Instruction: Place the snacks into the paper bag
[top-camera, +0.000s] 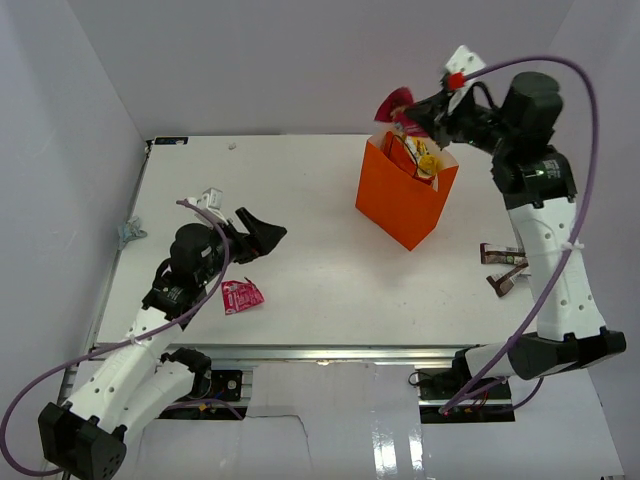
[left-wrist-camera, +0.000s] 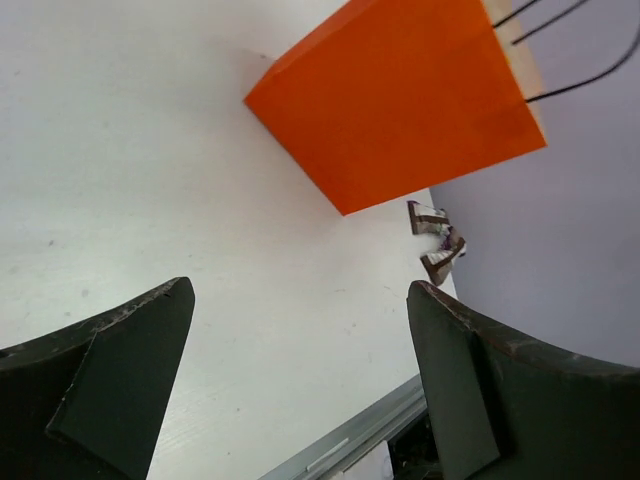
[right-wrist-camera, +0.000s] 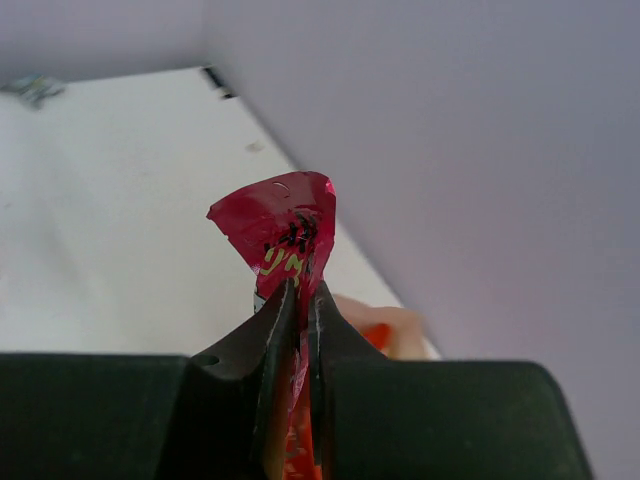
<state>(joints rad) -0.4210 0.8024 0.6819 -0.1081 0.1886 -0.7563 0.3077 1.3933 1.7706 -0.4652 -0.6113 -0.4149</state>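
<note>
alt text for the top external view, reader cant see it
The right gripper pinches a pink foil packet above the mouth of an upright orange paper bag that holds snacks. The left gripper hangs open above the table, near a second pink packet lying flat.

White flat tabletop (top-camera: 320, 290), pale grey enclosure walls (top-camera: 250, 60) all around. Over on the right side, two small dark-brown wrapped bars (top-camera: 502, 255) lie close together, well off on their own. At the left edge there's a small grey-blue crumpled scrap (top-camera: 127, 235). A silver metal rail (top-camera: 330, 352) runs along the near edge.
</note>
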